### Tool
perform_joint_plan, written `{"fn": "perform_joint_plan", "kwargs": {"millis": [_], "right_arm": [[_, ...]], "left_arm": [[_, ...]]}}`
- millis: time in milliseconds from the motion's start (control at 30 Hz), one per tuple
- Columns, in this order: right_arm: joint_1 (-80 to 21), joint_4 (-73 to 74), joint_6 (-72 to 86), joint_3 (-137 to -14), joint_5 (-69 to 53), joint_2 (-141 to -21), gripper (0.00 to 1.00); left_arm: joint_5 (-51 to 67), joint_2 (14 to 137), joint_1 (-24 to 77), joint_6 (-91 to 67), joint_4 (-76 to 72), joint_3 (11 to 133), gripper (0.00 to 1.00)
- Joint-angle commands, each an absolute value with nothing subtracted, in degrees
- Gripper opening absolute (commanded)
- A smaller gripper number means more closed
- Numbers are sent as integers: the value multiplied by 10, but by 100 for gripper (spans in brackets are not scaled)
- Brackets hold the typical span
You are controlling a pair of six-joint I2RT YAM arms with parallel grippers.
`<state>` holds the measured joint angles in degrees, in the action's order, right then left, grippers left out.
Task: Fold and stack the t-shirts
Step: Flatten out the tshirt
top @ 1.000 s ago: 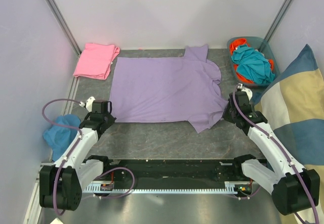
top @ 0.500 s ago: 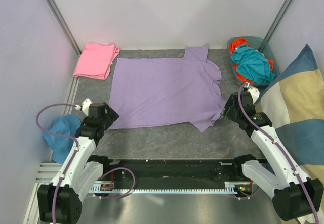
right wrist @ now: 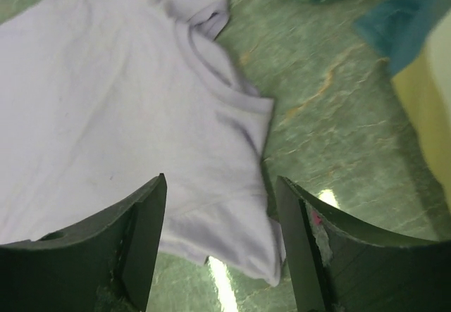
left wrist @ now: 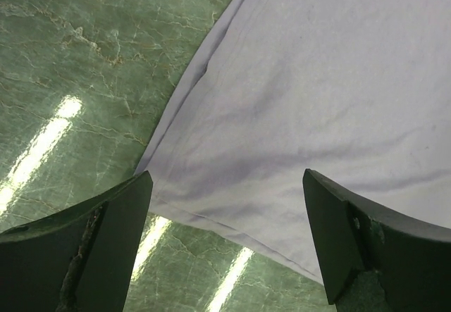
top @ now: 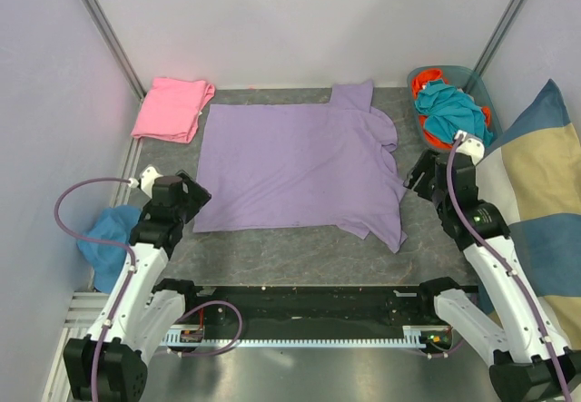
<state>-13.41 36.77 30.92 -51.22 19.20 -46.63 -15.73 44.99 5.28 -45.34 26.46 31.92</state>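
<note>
Both arms are backing off the lavender shirt [top: 300,166], now lying flat at centre, sleeve [top: 386,228] at 5 o'clock. Left gripper [left wrist: 227,178] and right gripper [right wrist: 220,185] are hanging spread, empty. Pink shirt [top: 171,109] is sitting folded at 10 o'clock. Next: pinching near corners level, folding square.

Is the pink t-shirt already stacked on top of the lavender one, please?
No, the folded pink t-shirt lies at the table's far left corner, beside the flat lavender t-shirt.
</note>
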Motion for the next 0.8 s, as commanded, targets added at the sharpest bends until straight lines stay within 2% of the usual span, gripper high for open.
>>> {"fn": "perform_joint_plan", "kwargs": {"millis": [0, 233, 300, 567, 767], "right_arm": [[-144, 346, 284, -496, 83, -474, 70], [-199, 331, 265, -433, -38, -483, 68], [-242, 316, 261, -417, -42, -496, 68], [-417, 290, 263, -425, 64, -624, 65], [-454, 306, 297, -418, 135, -674, 61]], "left_arm": [[-146, 462, 54, -442, 240, 329, 95], [-142, 461, 54, -432, 232, 318, 96], [-140, 461, 54, -432, 229, 316, 96], [-129, 463, 54, -433, 223, 310, 96], [-130, 458, 54, -425, 222, 301, 96]]}}
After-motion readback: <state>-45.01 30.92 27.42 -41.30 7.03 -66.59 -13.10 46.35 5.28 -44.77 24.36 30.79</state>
